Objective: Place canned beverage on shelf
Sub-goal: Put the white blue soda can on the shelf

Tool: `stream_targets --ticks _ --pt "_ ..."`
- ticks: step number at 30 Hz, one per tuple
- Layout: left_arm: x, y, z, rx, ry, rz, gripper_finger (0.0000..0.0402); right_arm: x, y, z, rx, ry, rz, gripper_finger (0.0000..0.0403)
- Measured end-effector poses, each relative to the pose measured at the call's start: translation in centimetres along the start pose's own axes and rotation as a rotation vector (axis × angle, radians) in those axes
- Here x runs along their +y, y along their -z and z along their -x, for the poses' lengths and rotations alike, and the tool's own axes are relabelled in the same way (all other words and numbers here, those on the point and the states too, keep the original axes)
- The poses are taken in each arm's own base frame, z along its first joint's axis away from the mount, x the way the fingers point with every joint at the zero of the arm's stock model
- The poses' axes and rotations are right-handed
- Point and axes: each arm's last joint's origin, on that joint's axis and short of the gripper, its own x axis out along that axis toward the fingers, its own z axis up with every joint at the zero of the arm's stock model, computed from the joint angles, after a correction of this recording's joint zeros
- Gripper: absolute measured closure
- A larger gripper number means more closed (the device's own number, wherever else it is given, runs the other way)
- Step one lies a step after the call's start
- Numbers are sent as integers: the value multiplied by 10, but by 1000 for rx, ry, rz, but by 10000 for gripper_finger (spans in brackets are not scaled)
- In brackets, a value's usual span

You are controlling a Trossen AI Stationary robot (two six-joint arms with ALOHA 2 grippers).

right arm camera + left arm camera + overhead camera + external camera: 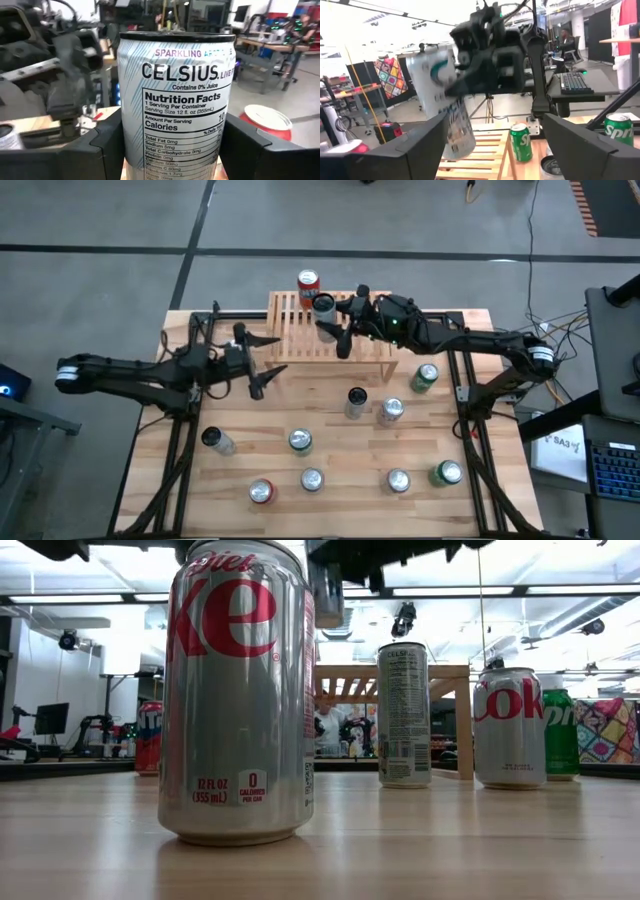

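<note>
— Where is the can now?

— The white Celsius can is clamped between the fingers of the right gripper. It hangs over the shelf, near its far edge, and looks a little tilted in the left wrist view.

— Is something already on the shelf?

— A red can stands at the far edge, just beside the held can.

— And the left gripper?

— It is beside the shelf's left end, with jaws apart and nothing between them. Other cans stand on the table.
</note>
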Motion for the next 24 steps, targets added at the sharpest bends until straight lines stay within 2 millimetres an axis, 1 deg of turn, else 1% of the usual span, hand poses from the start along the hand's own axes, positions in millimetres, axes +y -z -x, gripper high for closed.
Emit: stream_targets --ticks 5,10,13,17,20,24 --pt "4 -5 12 14 4 -51 116 -6 19 15 -76 14 -65 169" --pt "5 -4 17 39 12 -84 126 -8 40 33 -74 39 -107 169" --pt "5 -1 18 75 22 -99 129 -8 42 45 -87 54 -127 169" --pt "5 -1 18 78 24 -103 130 -9 47 58 -87 88 -117 167" --pt "4 1 19 95 29 -107 130 -7 54 62 -76 85 -105 166" --pt "4 1 19 99 30 -107 130 -2 61 63 -58 56 -45 165"
